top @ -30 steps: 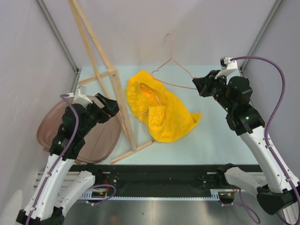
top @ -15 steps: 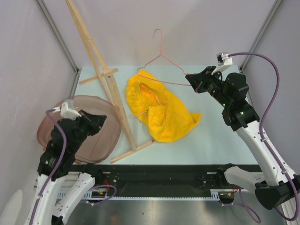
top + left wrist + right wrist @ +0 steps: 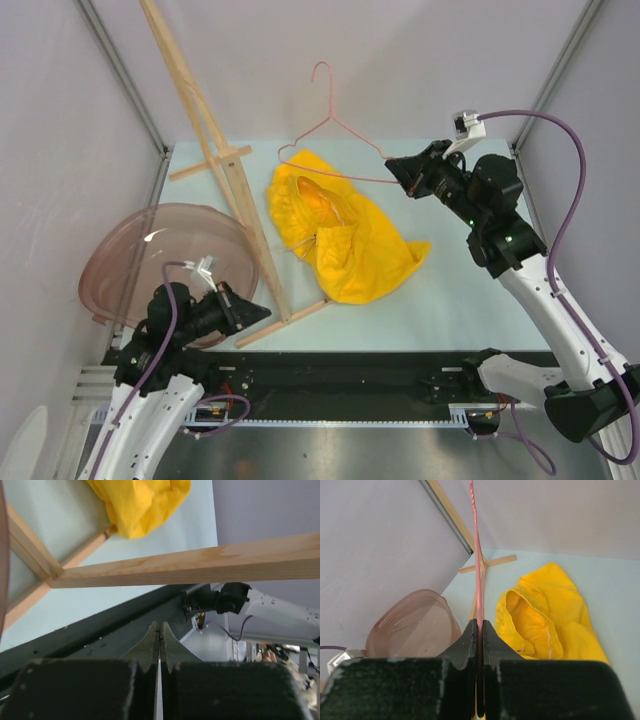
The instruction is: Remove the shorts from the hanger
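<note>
You are looking down on 1 pair of yellow shorts (image 3: 340, 240) lying crumpled near the middle of the pale table (image 3: 470, 290), waistband opening turned up and 1 leg spread toward the right arm. The shorts are off the hanger and rest on the tabletop.

The 1 pink wire hanger (image 3: 331, 108) stands in the air at the far side of the table, hook uppermost. Your right gripper (image 3: 390, 168) is clamped on its right corner. In the right wrist view the 2 fingers (image 3: 470, 640) are pressed together with the pink wire (image 3: 476, 555) rising straight out between them. From overhead the hanger's bottom wire crosses the far edge of the shorts; whether it touches the fabric cannot be told.

Your left gripper (image 3: 258, 311) sits low at the near left edge of the table, clenched on nothing. The left wrist view shows its 2 fingertips (image 3: 150, 640) meeting with only a thin seam between them. It is just beside the foot of the 1 pale wooden rack (image 3: 234, 192), whose long bar (image 3: 200, 565) runs across that view ahead of the fingers, with the shorts (image 3: 140, 502) beyond it.

1 translucent pinkish-brown basin (image 3: 130, 255) sits at the left of the table, on the far side of the rack from the shorts. It also shows in the right wrist view (image 3: 415, 625), left of the shorts (image 3: 545, 610).
</note>
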{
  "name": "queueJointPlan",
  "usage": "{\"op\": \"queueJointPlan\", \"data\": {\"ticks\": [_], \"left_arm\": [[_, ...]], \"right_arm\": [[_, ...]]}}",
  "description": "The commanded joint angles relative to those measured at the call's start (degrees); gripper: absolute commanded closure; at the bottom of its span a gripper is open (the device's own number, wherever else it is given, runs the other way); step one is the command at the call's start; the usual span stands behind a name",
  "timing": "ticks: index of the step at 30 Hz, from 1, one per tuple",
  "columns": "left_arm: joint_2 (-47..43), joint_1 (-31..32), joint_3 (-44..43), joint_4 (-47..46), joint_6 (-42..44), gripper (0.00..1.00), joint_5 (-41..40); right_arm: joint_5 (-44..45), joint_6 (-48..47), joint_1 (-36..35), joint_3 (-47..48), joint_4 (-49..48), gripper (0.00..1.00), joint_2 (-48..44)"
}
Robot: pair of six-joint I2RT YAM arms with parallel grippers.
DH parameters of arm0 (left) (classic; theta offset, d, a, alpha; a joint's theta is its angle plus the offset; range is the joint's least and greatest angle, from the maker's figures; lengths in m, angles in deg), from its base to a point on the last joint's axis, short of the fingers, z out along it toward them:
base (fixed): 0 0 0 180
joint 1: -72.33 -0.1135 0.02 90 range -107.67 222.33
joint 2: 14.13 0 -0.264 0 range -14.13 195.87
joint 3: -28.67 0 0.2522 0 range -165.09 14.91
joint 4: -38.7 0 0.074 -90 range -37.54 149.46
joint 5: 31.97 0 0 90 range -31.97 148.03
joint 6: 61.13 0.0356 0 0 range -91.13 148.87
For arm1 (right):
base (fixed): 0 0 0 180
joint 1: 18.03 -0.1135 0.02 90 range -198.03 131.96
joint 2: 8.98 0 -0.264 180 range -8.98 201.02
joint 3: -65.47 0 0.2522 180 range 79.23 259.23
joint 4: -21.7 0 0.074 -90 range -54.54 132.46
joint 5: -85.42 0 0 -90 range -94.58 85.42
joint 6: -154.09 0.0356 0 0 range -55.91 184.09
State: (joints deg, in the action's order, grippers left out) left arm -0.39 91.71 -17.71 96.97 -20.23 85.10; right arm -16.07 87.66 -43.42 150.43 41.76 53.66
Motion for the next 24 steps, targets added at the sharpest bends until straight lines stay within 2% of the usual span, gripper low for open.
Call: {"op": "queueJointPlan", "data": {"ticks": [1,9,14,24], "left_arm": [[3.39,0.14,1.51,-9.25,0.23,1.00,10.98],[8.32,0.14,4.93,-21.56,-3.89,1.00,14.85],[12.54,0.14,6.17,-28.67,-5.56,1.00,14.06],[24.66,0.05,3.97,-34.93,-3.72,1.00,10.55]], "right_arm": [[-0.64,0.16,-1.77,1.49,-3.76,1.00,0.12],[0.15,-0.28,-5.28,1.49,-3.14,1.00,0.47],[-0.55,1.30,-7.48,1.49,-5.77,1.00,2.14],[-0.56,5.08,-8.80,1.49,-12.81,1.00,6.01]]}}
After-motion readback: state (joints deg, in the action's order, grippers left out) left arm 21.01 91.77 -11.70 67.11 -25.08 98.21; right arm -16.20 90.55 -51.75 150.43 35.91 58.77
